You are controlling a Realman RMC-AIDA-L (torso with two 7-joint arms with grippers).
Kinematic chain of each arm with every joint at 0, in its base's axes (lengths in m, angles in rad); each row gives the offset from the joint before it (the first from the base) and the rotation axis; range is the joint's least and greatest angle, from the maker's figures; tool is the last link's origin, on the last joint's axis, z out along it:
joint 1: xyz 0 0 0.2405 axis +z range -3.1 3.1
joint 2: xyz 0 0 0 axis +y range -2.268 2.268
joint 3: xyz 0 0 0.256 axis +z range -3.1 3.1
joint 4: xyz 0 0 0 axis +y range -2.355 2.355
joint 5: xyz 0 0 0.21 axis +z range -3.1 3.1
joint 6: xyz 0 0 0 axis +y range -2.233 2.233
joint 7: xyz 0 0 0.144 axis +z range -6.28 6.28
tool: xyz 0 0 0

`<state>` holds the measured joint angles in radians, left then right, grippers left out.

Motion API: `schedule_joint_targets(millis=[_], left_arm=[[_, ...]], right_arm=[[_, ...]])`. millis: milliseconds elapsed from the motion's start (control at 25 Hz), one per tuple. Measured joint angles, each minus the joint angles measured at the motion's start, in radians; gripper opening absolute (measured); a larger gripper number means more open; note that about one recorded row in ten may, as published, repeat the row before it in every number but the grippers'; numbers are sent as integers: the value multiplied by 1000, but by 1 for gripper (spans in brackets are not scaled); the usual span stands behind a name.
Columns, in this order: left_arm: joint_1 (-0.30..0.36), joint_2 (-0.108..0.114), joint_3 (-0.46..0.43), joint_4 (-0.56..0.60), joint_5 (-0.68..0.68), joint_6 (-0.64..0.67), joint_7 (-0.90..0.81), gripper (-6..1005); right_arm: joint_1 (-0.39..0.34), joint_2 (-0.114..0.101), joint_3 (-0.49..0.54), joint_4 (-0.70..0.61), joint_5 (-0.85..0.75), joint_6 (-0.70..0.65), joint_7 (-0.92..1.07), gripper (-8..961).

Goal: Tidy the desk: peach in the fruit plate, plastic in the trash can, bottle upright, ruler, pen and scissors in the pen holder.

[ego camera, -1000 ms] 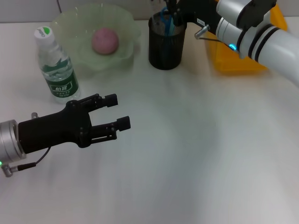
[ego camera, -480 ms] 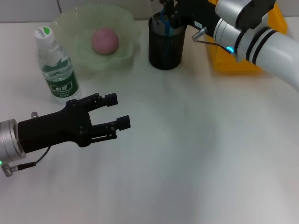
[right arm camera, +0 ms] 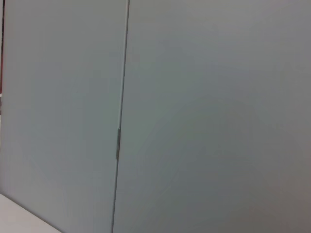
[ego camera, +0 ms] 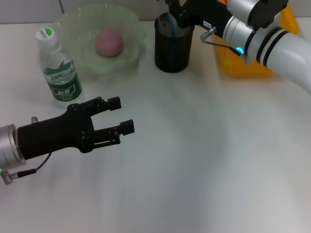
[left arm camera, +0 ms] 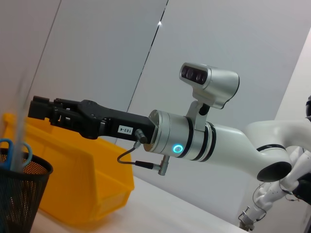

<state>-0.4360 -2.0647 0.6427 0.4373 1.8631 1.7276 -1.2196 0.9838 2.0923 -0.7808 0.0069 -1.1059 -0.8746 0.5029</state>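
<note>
Head view shows my left gripper (ego camera: 124, 115) at the lower left of the frame, above the white desk (ego camera: 204, 160), with its two black fingers apart and nothing between them. My right gripper (ego camera: 174, 10) is at the top of the frame, right over the mouth of the black mesh pen holder (ego camera: 171, 51); its fingertips run out of the top edge, so I cannot tell if they are apart or together.

The peach (ego camera: 109, 41) lies inside the pale green fruit plate (ego camera: 131, 24) at the upper left. The bottle (ego camera: 57, 68) stands upright just beside the plate, at its left, with the white cap on top. The yellow trash can (ego camera: 238, 65) is at the upper right, mostly behind my right arm, near the pen holder.

From the left wrist view I see the pen holder (left arm camera: 19, 194) at the lower left of the frame, with the light blue handles of the scissors (left arm camera: 12, 151) showing above its rim. A clear thin strip also rises out of the holder, maybe the ruler, but I cannot tell for sure. The trash can (left arm camera: 82, 179) stands behind the holder, and my right gripper (left arm camera: 36, 108) hangs above both.

The right wrist view shows only a grey wall.
</note>
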Motion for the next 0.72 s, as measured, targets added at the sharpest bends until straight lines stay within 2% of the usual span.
schedule_joint_targets(millis=[200, 400, 520, 720], left_arm=[[0, 0, 0, 0, 0, 2, 0, 829], [-1, 0, 1, -1, 0, 5, 4, 829], [-2, -1, 6, -3, 0, 10, 17, 829], [-6, -2, 11, -8, 7, 23, 55, 829]], right_arm=[[-1, 0, 4, -1, 0, 1, 11, 365], [-10, 0, 27, -10, 0, -5, 31, 595], [-34, 0, 56, -27, 0, -41, 69, 626], [-136, -5, 61, -121, -11, -204, 266, 679]])
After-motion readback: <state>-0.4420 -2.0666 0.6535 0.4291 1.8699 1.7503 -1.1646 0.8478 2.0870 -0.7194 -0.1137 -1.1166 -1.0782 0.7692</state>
